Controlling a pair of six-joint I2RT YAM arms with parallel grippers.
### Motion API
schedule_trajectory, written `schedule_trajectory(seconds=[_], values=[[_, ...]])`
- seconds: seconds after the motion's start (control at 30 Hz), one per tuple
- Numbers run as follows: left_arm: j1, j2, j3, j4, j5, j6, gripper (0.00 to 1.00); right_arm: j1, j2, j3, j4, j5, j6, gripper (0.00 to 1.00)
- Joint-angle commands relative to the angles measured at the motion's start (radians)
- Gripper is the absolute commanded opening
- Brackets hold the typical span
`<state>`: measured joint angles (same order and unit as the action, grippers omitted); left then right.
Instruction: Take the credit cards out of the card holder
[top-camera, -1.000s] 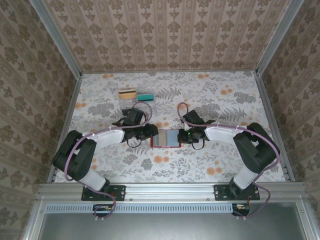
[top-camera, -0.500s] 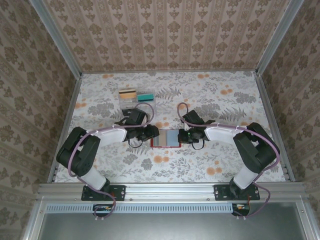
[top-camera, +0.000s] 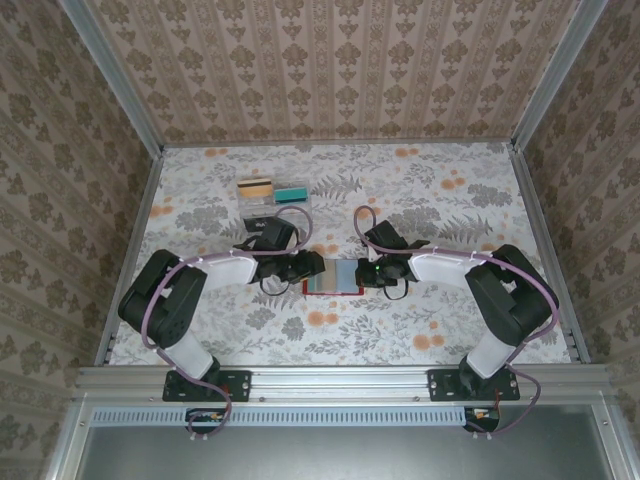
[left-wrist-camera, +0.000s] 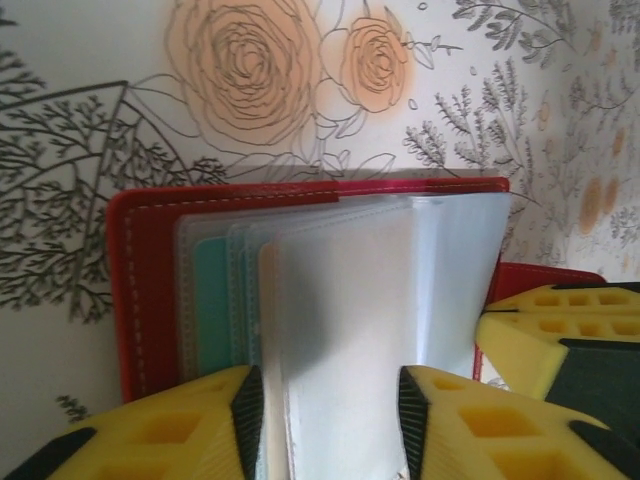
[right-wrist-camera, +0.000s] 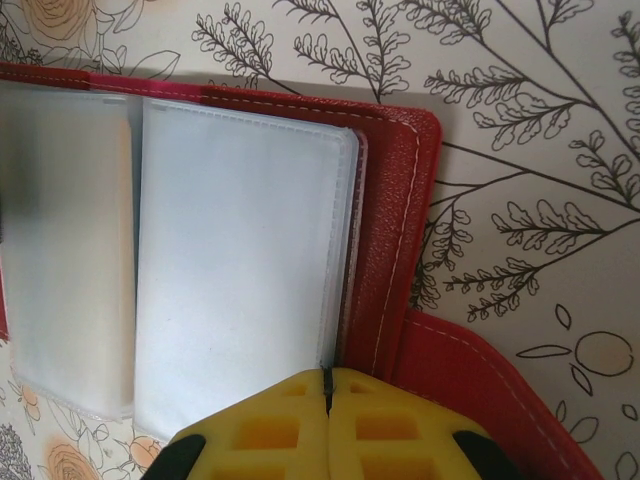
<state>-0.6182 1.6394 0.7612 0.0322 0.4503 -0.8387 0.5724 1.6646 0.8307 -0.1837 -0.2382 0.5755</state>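
The red card holder (top-camera: 331, 292) lies open between my two grippers, its clear sleeves fanned out. In the left wrist view a teal credit card (left-wrist-camera: 210, 300) sits in a sleeve near the holder's (left-wrist-camera: 150, 260) red left cover. My left gripper (left-wrist-camera: 330, 410) (top-camera: 312, 268) is open, one finger on each side of a raised clear sleeve. My right gripper (right-wrist-camera: 327, 378) (top-camera: 364, 271) is shut, its tips on the right half of the holder (right-wrist-camera: 395, 200), at the sleeves' edge. Two more credit cards, one tan with a dark stripe (top-camera: 256, 186) and one teal (top-camera: 292, 193), lie in a tray.
The clear plastic tray (top-camera: 262, 208) stands behind the left gripper at the back left. The flowered table (top-camera: 450, 200) is walled on three sides. A finger of my right gripper (left-wrist-camera: 560, 340) shows at the right edge of the left wrist view.
My left gripper has slid a little to the right onto the card holder and its jaws have widened. The right gripper and the holder have not moved.
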Motion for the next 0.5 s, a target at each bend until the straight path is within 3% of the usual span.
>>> schedule_trajectory(seconds=[0.0,0.17,0.37,0.47], values=[[-0.014,0.017,0.028,0.034,0.048,-0.006,0.47,0.006,0.017,0.000,-0.010,0.013,0.002,0.07],[-0.026,0.009,0.048,0.037,0.063,0.000,0.52,0.005,0.017,-0.005,-0.005,0.014,0.006,0.07],[-0.041,0.009,0.073,0.028,0.075,0.020,0.67,0.005,0.015,-0.002,-0.006,0.018,0.007,0.09],[-0.047,0.015,0.078,0.058,0.097,0.011,0.67,0.006,0.012,0.000,-0.008,0.020,0.008,0.11]])
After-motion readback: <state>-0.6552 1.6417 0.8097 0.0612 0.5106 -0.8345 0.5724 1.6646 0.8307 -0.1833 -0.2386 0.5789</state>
